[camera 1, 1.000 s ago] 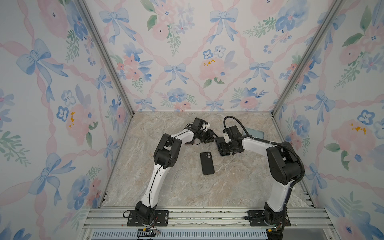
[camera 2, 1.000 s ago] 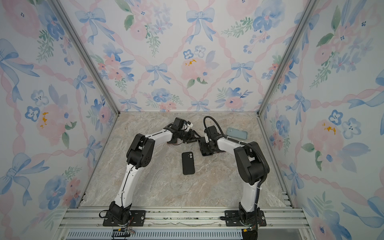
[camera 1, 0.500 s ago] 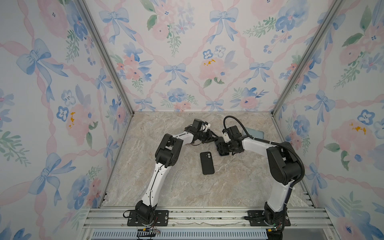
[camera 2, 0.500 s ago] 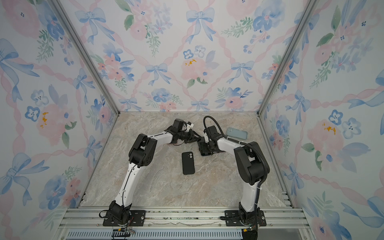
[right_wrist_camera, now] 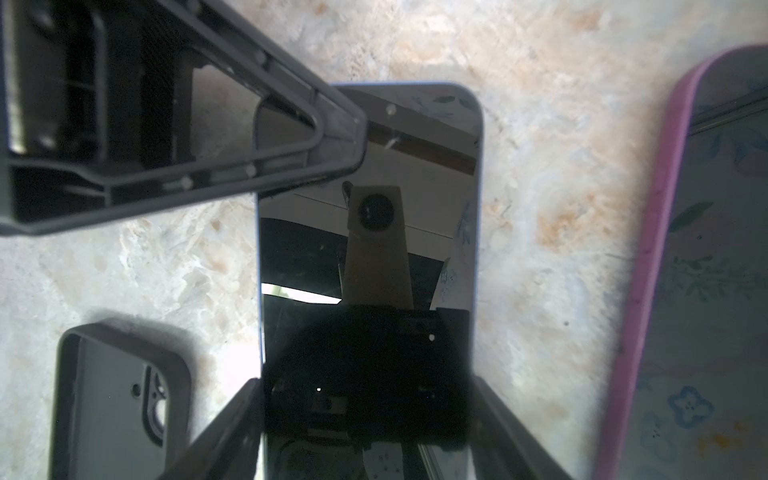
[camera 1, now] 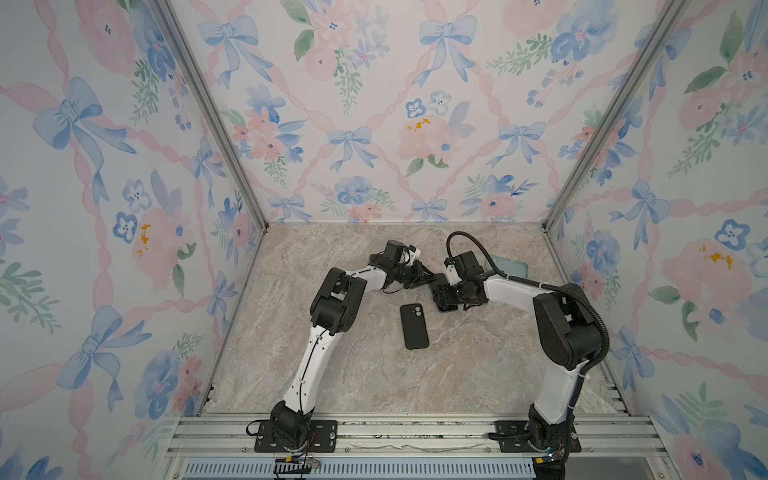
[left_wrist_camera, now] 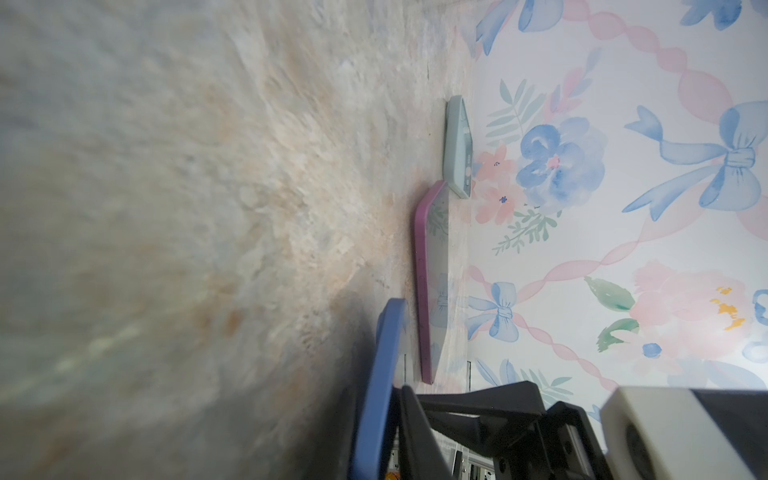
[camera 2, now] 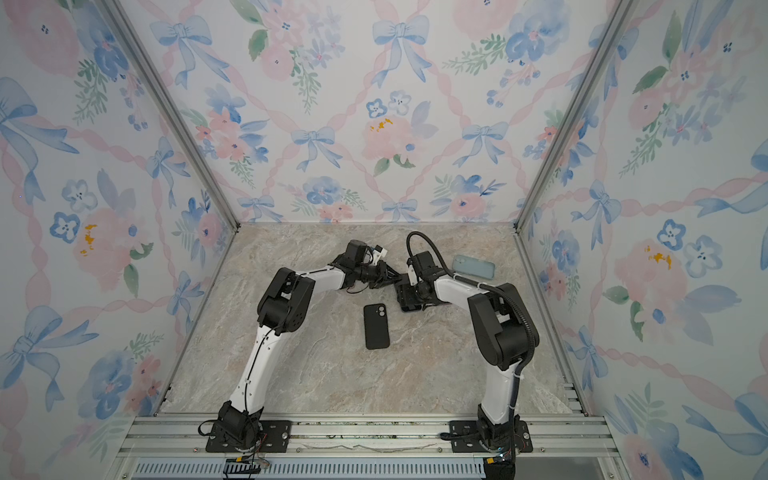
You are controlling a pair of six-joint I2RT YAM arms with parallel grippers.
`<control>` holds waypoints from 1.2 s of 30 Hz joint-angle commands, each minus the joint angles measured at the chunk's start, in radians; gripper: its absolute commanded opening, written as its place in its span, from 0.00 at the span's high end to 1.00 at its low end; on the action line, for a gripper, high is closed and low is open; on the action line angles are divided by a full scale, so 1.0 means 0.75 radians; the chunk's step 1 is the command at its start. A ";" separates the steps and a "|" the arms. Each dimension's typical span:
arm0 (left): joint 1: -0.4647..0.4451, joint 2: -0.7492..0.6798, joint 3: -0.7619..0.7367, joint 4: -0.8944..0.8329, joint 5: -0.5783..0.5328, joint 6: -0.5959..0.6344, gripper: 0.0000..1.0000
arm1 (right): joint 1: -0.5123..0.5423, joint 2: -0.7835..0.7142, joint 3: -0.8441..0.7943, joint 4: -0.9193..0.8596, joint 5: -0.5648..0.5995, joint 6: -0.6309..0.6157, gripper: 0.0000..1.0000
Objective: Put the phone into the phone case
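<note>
In a top view, our left claw and right claw meet just behind the black phone case, which lies flat. From the right wrist, the right claw clasps the blue phone by its long sides; a left finger overlaps one corner. From the left wrist, we cannot tell whether the left claw grips.

You'll find the phone fronted in glossy, mirror-like glass, the black case in matt, soft-looking plastic, the fingers in hard matt black plastic, and the surface smooth with a marbled stone look.
</note>
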State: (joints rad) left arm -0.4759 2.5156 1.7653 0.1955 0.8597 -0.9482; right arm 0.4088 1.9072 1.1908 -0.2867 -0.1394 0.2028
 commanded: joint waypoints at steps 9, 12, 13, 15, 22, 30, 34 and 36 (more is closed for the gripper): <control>0.017 0.022 -0.065 0.040 0.032 0.018 0.83 | 0.013 -0.004 -0.025 -0.076 -0.045 0.010 0.12; 0.017 0.015 -0.073 0.054 0.021 0.016 0.84 | 0.014 -0.064 -0.021 -0.032 -0.039 0.079 0.07; 0.017 0.013 -0.075 0.058 0.020 0.011 0.85 | 0.017 -0.118 -0.046 -0.006 -0.022 0.126 0.07; 0.015 0.006 -0.088 0.069 0.012 0.000 0.86 | 0.029 -0.251 -0.129 0.069 0.017 0.277 0.07; 0.004 -0.036 -0.173 0.235 -0.002 -0.150 0.90 | 0.104 -0.708 -0.585 0.435 0.078 1.066 0.11; 0.003 -0.144 -0.363 0.510 -0.036 -0.362 0.92 | 0.032 -0.834 -0.913 0.902 -0.052 1.461 0.20; 0.005 -0.176 -0.467 0.701 -0.032 -0.504 0.94 | 0.007 -0.849 -1.023 1.095 -0.077 1.552 0.21; 0.007 -0.176 -0.493 0.788 -0.021 -0.569 0.94 | -0.012 -0.851 -1.074 1.181 -0.090 1.574 0.21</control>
State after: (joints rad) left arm -0.4706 2.4119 1.4307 0.6518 0.8413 -1.2675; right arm 0.4187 1.2919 0.4309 0.4236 -0.1791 1.2980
